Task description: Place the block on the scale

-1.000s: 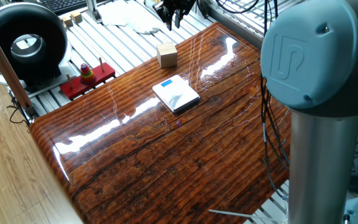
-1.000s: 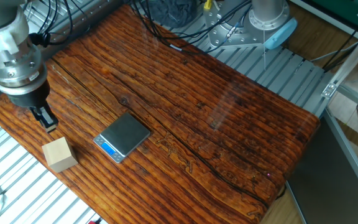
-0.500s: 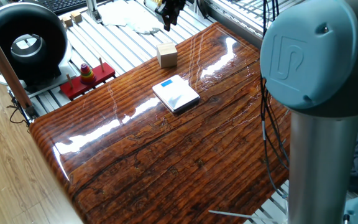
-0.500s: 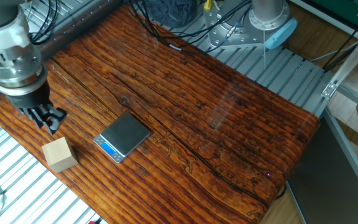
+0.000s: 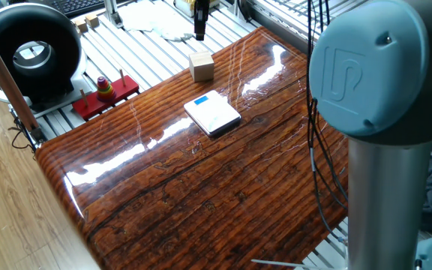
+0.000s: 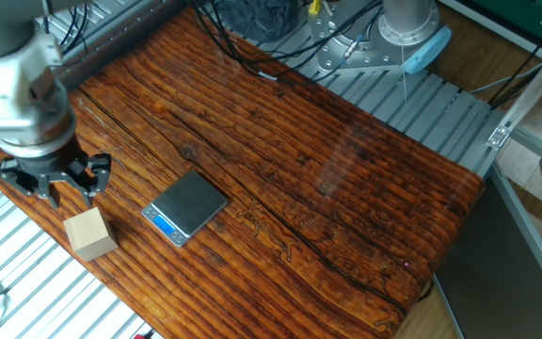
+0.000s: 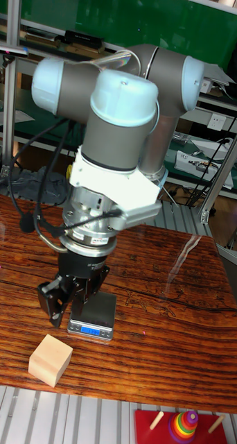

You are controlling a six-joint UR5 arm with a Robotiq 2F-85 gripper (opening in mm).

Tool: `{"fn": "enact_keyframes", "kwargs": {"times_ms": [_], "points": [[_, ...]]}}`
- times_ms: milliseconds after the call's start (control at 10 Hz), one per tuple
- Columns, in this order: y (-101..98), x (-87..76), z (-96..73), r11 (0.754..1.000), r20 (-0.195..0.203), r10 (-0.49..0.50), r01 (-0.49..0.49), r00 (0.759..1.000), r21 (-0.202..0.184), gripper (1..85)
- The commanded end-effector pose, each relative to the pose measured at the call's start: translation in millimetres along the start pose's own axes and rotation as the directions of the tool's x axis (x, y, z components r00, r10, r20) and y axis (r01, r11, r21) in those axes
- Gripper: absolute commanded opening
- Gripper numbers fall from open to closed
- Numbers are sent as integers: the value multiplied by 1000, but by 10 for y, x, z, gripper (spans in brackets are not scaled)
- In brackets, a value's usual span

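The block (image 6: 90,234), a small light tan wooden cube, sits on the wooden table near its edge, also seen in one fixed view (image 5: 201,66) and the tall view (image 7: 50,359). The scale (image 6: 188,205) is a flat square pad with a blue rectangle at one corner, lying beside the block (image 5: 212,113). In the tall view the scale (image 7: 98,325) is partly hidden behind my fingers. My gripper (image 6: 71,188) hangs open above the table just beyond the block, empty, fingers spread and pointing down (image 7: 66,309). Its tip shows at the top edge (image 5: 199,28).
A red flat toy base with stacked rings (image 5: 105,94) lies on the slatted metal surface off the table's edge. A black round device (image 5: 32,49), a keyboard (image 5: 81,6) and a white cloth (image 5: 156,21) sit further back. Cables (image 6: 243,38) trail at the table's far side.
My gripper has turned about its vertical axis and shifted slightly towards the block; both fingers now show spread apart. Block and scale have not moved.
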State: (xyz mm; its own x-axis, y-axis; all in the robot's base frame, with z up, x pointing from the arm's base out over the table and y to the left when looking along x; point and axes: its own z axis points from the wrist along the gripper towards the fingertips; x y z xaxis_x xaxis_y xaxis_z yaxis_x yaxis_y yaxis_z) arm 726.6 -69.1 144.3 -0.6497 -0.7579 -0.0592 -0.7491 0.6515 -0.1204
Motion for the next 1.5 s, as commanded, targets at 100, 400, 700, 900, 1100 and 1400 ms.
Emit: {"fn": "enact_keyframes", "kwargs": {"times_ms": [100,400,700,900,1100,1400], "points": [[-102,-112,122,935,44,-351,347,935,71,453],[-64,-84,220,879,58,-476,472,878,65,457],[-199,100,442,881,22,-471,468,882,73,447],[-181,111,496,916,42,-399,397,916,55,437],[-74,98,509,945,62,-327,327,943,13,437],[32,43,572,937,87,-346,348,934,-13,547]]}}
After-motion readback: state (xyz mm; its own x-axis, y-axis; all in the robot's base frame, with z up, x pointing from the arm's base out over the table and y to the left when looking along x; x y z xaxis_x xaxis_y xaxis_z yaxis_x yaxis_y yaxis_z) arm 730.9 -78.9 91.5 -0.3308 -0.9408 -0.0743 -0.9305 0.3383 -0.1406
